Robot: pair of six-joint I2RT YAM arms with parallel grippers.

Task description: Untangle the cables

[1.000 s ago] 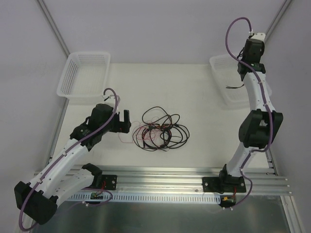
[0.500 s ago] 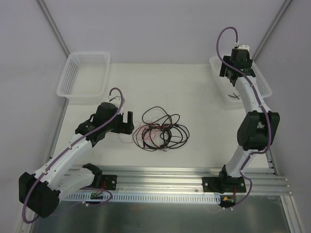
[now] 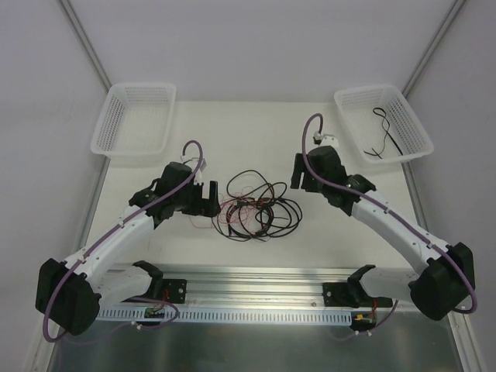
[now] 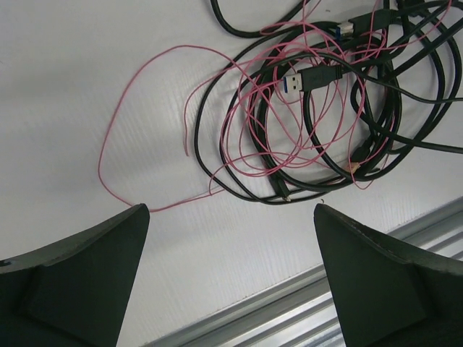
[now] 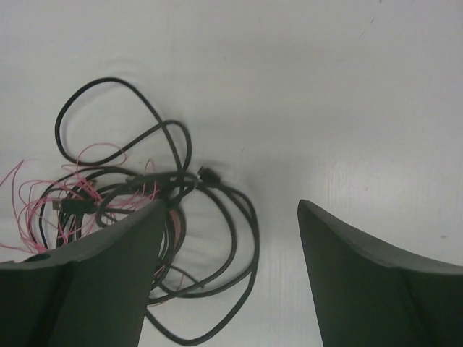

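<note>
The cables [image 3: 260, 217] lie in a tangled heap at mid-table: black cords looped together with thin pink wire. My left gripper [image 3: 209, 198] is open at the heap's left edge; in the left wrist view its fingers [image 4: 87, 267] frame bare table, with the cables [image 4: 318, 108] and a blue-tipped USB plug [image 4: 298, 82] just beyond the left gripper [image 4: 231, 211]. My right gripper [image 3: 299, 172] hangs open above the heap's upper right side; in the right wrist view the right gripper [image 5: 231, 206] has a black loop of the cables [image 5: 249, 238] showing between its fingers, untouched.
A white basket [image 3: 353, 99] at the back right holds one separate black cable [image 3: 385, 133]. Another white basket [image 3: 132, 147] stands at the back left. An aluminium rail [image 3: 256, 280] runs along the near edge, also seen in the left wrist view as a rail [image 4: 304, 303].
My right arm swung from above the right basket down to the heap's right side, opened, and left a black cable in that basket. My left gripper slid right, closer to the heap.
</note>
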